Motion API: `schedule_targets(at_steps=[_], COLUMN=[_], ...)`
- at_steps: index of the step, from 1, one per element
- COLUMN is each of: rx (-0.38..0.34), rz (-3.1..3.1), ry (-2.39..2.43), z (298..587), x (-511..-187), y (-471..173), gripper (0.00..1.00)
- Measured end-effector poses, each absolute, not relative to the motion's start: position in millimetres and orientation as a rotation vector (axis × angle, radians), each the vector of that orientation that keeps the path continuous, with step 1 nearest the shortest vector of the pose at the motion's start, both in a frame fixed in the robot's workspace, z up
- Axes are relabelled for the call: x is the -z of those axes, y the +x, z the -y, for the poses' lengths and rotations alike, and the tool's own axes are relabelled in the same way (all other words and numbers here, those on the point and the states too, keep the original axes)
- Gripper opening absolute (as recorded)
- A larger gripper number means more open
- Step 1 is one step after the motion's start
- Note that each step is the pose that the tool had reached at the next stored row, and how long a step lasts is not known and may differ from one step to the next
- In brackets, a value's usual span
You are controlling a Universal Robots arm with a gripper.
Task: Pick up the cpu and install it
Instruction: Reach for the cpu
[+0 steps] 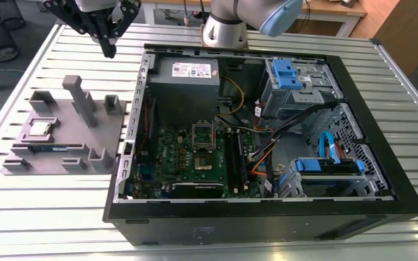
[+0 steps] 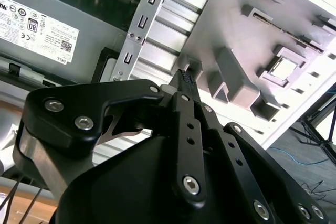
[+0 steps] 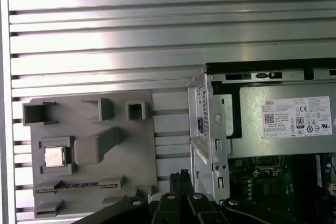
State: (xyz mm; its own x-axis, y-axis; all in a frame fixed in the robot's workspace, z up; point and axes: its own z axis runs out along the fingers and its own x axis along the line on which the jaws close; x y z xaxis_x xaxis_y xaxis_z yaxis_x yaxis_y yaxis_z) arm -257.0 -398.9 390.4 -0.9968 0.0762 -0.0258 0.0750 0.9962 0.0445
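The cpu (image 1: 41,128) is a small silvery square chip lying flat in a recess of the grey holder block (image 1: 85,145) on the table, at the exterior view's left. It also appears in the first wrist view (image 3: 54,157) and the second wrist view (image 2: 283,68). My gripper (image 1: 109,52) hangs high above the table, past the holder's far end and beside the case's far corner, well apart from the cpu. Its black fingers (image 3: 182,174) are pressed together with nothing between them, as the fingertips (image 2: 184,76) confirm. The motherboard's metal socket frame (image 1: 203,140) lies inside the open computer case (image 1: 383,217).
A blue-green memory stick (image 1: 49,147) lies in a slot of the holder near the cpu. Tall grey posts (image 1: 80,100) rise from the holder. The grey power supply (image 1: 187,73) and blue drive brackets (image 1: 285,73) sit in the case. The slatted metal table (image 1: 49,206) surrounds everything.
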Motion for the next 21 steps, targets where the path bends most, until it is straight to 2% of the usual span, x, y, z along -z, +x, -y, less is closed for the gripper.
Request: schedule_targets(at_steps=[21], rx=[-0.068], rz=[-3.111], ry=[0.118], z=[398.9], x=[-385.6], y=[-295.8], gripper=[0.11])
